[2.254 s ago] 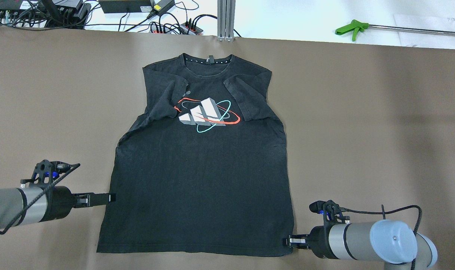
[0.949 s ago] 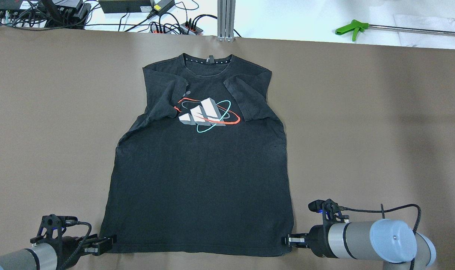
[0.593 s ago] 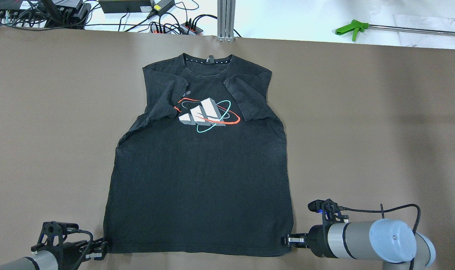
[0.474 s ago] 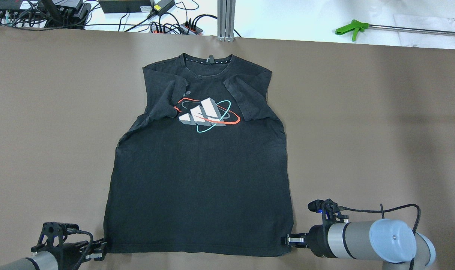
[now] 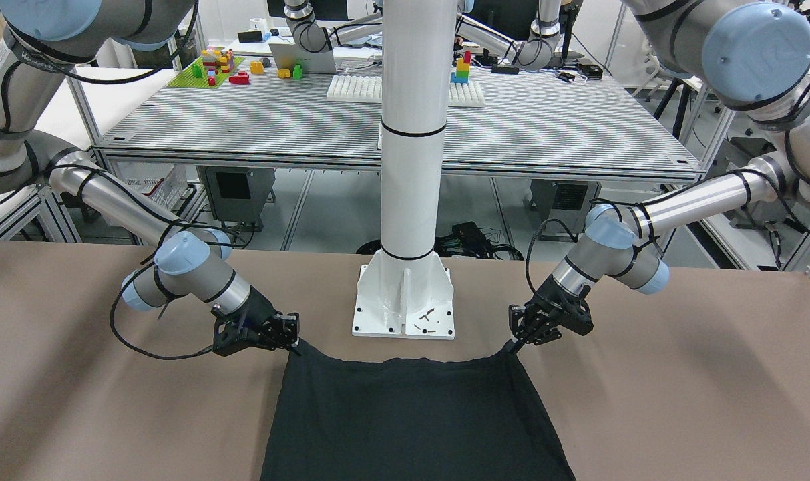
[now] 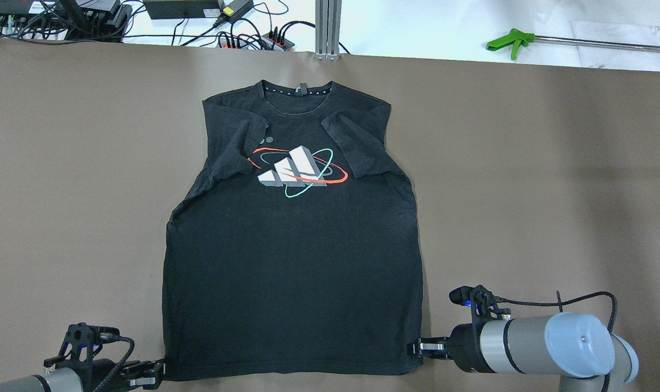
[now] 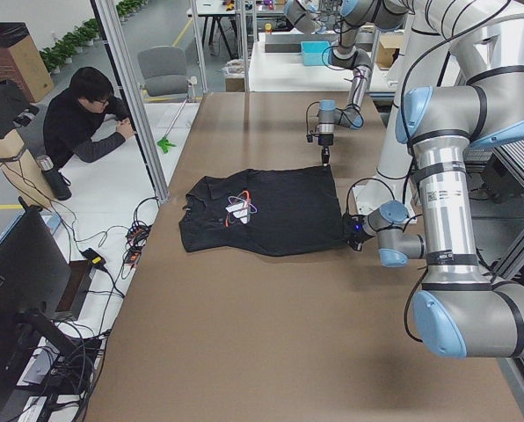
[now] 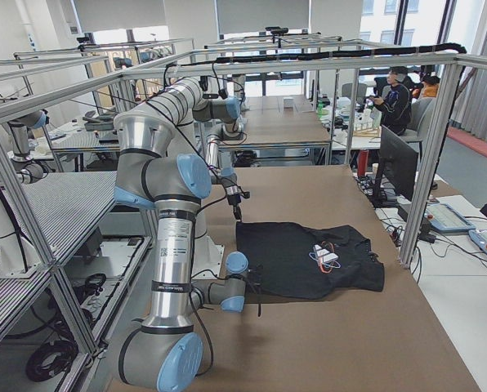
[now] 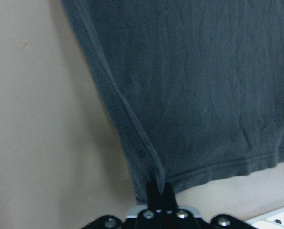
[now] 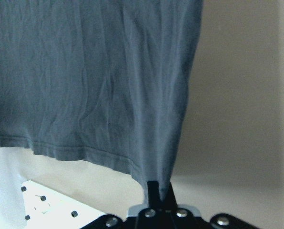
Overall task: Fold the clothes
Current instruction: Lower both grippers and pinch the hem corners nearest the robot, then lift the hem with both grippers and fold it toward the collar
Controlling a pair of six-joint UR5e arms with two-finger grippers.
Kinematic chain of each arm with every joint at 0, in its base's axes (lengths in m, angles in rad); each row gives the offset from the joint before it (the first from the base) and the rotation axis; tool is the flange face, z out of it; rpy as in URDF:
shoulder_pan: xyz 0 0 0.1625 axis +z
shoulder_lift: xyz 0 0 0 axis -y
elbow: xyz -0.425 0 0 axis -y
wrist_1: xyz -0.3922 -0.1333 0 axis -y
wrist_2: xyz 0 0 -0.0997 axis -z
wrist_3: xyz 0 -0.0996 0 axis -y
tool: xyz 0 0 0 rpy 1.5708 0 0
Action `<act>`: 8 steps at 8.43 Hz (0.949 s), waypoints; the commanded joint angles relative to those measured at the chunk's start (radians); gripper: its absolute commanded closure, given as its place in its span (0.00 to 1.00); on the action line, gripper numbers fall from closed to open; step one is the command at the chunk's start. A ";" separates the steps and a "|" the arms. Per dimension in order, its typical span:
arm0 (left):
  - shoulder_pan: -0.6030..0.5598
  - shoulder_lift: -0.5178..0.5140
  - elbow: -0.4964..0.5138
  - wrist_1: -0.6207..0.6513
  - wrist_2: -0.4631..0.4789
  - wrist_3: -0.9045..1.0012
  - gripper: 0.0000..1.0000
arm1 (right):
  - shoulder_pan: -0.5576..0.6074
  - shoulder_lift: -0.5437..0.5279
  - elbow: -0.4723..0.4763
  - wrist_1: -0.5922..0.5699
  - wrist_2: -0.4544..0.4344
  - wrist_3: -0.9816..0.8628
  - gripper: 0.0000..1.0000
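Mostly flat on the matte brown table (image 6: 525, 190) lies a black T-shirt (image 6: 291, 272) of soft, faintly wrinkled knit. It is front side up, with a round ribbed collar at the far end and a stitched hem at the near end. Both short sleeves are folded inward over the chest, so the outline is a long trapezoid, narrower at the shoulders. A white, grey, red and teal print (image 6: 297, 171) sits between the sleeves.

At the near left corner of the hem, the left gripper (image 6: 160, 374) is raised above the table. Its slim black fingers are pressed together on the corner fabric, and its wrist view shows the side seam running straight into the closed tips. At the near right corner the right gripper (image 6: 415, 347) is pinched on the cloth in the same way, drawing it into a small peak. Seen from the front, the hem runs in a shallow curve between the two held corners.

Beyond the table's far edge, on a white surface, are a tangle of black cables (image 6: 242, 32), an aluminium post (image 6: 327, 30) just past the collar, and a green-handled tool (image 6: 508, 41). The robot's white pedestal base (image 5: 405, 304) stands near the hem, between the arms. A person (image 7: 82, 123) crouches off the table's far side.
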 commanded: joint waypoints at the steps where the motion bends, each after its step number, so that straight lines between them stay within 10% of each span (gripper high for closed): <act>1: -0.255 -0.090 -0.021 -0.040 -0.399 0.035 1.00 | 0.055 -0.180 0.096 0.264 0.171 0.086 1.00; 4: -0.260 -0.122 -0.041 -0.138 -0.553 0.103 1.00 | 0.101 -0.270 0.091 0.580 0.293 0.232 1.00; 8: -0.263 -0.113 -0.041 -0.207 -0.629 0.094 1.00 | 0.115 -0.215 0.035 0.672 0.307 0.369 1.00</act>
